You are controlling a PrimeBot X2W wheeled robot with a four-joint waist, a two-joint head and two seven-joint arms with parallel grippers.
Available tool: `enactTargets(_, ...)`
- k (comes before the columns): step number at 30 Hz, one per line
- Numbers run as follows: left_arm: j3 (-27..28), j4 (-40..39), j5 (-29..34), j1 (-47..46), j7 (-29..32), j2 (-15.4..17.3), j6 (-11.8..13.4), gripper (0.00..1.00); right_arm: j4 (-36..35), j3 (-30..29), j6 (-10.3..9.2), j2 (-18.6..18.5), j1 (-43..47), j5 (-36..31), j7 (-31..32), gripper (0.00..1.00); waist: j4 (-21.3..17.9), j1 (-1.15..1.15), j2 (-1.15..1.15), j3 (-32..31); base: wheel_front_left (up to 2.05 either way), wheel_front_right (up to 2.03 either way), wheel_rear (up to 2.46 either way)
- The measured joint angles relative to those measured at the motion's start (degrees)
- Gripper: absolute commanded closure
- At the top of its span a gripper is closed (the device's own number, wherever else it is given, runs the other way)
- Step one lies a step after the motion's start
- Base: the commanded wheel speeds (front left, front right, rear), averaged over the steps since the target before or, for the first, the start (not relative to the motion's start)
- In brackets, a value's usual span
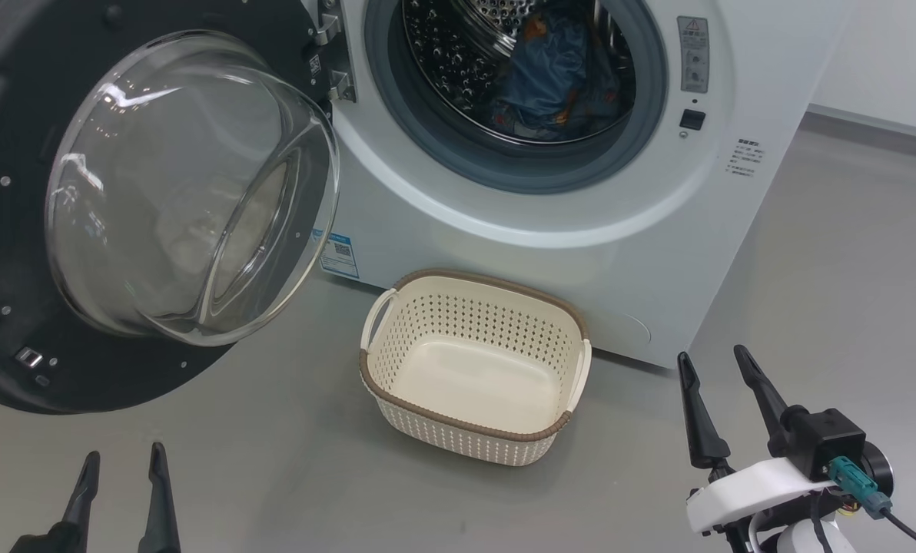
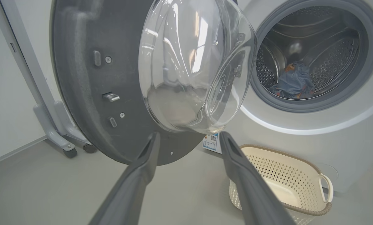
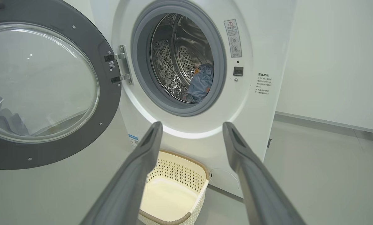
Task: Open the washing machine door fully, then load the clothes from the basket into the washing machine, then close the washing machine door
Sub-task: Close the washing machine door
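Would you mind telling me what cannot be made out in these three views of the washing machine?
- Head view: the clothes lie bunched in the drum, whose top the frame edge cuts off; their number is unclear.
- Head view: the washing machine door runs off the left edge.
- Right wrist view: the warning label print is too small to read.

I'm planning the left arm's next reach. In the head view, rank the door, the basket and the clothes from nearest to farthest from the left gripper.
1. The door, swung open, just ahead of the left gripper.
2. The basket, on the floor off to the gripper's right.
3. The clothes, deep inside the drum, farthest.
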Motion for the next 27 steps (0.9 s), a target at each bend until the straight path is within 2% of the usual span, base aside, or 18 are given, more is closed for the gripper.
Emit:
enactTargets(18, 0.05, -0.11, -0.9, 0.09, 0.0, 0.0, 1.66, 0.0, 0.21, 0.67, 0.0, 0.02, -0.02, -0.51, 0.0, 0.0, 4.58, 0.0, 0.0, -0.15, 0.0, 0.0, 0.0)
enactTargets(27, 1.24, -1.35, -2.53, 1.41, 0.0, 0.0, 2.87, 0.0, 0.76, 2.23, 0.0, 0.05, -0.19, -0.98, 0.0, 0.0, 5.02, 0.0, 0.0, -0.1, 0.0, 0.0, 0.0)
